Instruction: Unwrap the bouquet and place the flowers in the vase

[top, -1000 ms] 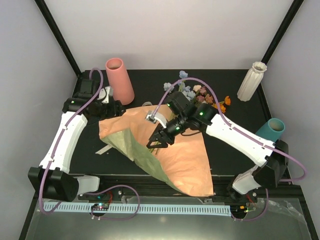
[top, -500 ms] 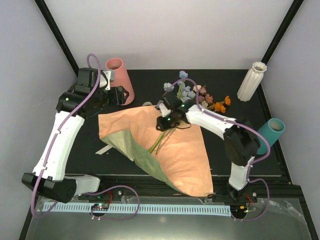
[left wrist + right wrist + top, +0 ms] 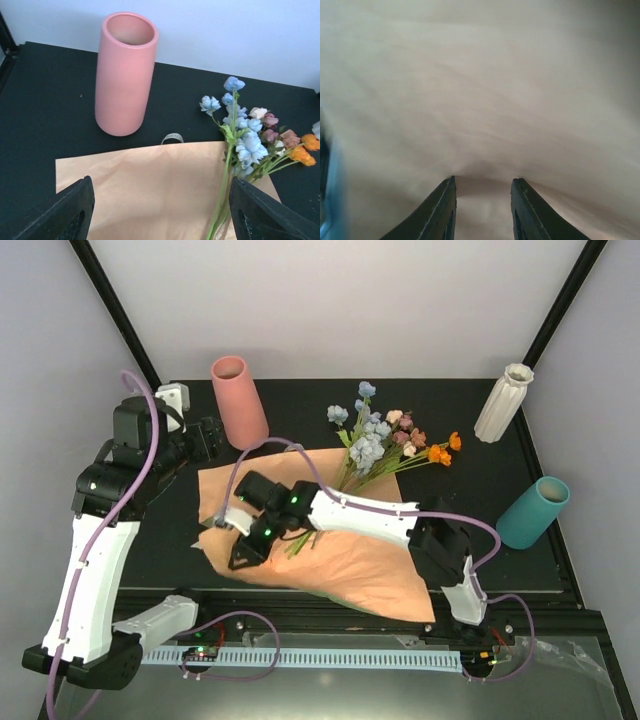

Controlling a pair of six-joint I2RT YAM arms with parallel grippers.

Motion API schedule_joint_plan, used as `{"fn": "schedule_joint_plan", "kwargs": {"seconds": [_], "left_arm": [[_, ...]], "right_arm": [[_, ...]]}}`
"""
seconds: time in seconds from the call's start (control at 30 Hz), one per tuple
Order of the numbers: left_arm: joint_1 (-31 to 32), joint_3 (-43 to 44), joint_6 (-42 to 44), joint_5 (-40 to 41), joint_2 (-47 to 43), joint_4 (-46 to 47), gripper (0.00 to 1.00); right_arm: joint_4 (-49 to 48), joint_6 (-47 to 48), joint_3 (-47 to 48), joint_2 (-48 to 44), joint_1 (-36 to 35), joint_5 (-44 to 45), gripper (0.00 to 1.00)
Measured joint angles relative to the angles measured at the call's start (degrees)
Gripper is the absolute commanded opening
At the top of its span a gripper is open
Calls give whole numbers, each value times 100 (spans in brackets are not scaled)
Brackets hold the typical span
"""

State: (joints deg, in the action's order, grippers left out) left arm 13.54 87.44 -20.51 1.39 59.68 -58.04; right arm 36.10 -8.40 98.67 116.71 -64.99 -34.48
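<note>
Top external view: black table (image 3: 470, 470), both arms over it.
Left gripper (image 3: 211, 433): jaws wide, nothing between them, near the pink vase (image 3: 238, 400).
Right gripper (image 3: 240, 556): jaws narrow, opening over the paper sheet (image 3: 370, 560) at its left edge.
Flowers (image 3: 375, 445): lying loose, stems on the paper, blooms past its far edge.
White vase (image 3: 503, 403): upright, far right, well apart from the flowers.
Teal vase (image 3: 532, 512): right edge.
</note>
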Motion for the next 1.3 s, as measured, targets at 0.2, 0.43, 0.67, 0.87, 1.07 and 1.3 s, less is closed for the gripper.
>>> {"fn": "schedule_joint_plan", "kwargs": {"seconds": [0.2, 0.43, 0.67, 0.87, 1.07, 1.3], "left_arm": [[0, -114, 2, 293, -61, -92, 76], [-2, -601, 304, -758, 22, -20, 73], [273, -710, 568, -1950, 1587, -205, 70], [680, -533, 737, -2006, 2514, -428, 70], [695, 153, 940, -1978, 3799, -614, 68], [723, 358, 1259, -2218, 5180, -826, 66]], "right_arm": [[-284, 280, -879, -481, -369, -282, 34], [-358, 76, -1875, -1620, 240, 741, 37], [-264, -439, -2868, -3095, 1093, 2218, 37], [35, -1145, -3681, -3460, 2494, 2830, 40], [365, -1508, -4026, -3482, 3220, 2898, 42], [505, -1648, -4076, -3285, 3394, 2876, 44]]}}
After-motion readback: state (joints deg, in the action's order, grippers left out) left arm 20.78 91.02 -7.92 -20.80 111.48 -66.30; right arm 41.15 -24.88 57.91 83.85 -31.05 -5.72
